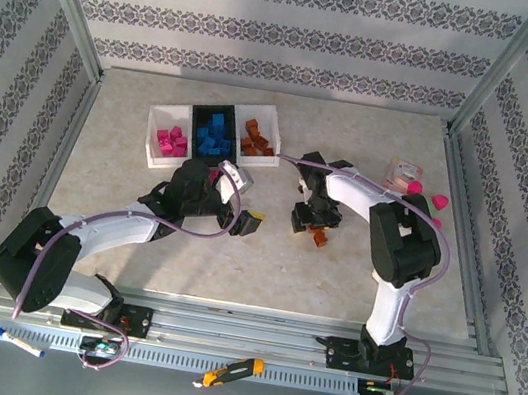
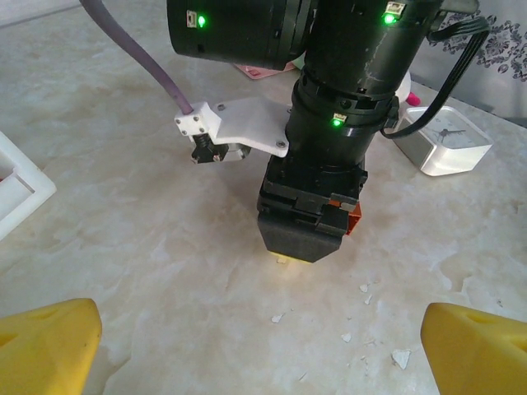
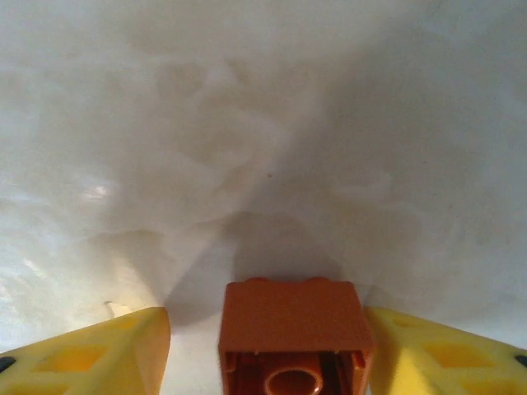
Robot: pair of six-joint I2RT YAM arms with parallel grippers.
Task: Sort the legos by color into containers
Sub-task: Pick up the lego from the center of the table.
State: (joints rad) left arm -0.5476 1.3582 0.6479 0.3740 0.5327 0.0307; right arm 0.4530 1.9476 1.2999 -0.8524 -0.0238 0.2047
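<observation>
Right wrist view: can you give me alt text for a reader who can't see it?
A brown-orange lego lies on its side on the pale marbled table, hollow underside toward the camera, between the right pincer's yellow fingers, a gap showing beside one finger.

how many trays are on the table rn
3, in a row at the far side: left white tray with pink legos, middle black tray with blue legos, right white tray with brown-orange legos. None seem hidden.
</observation>
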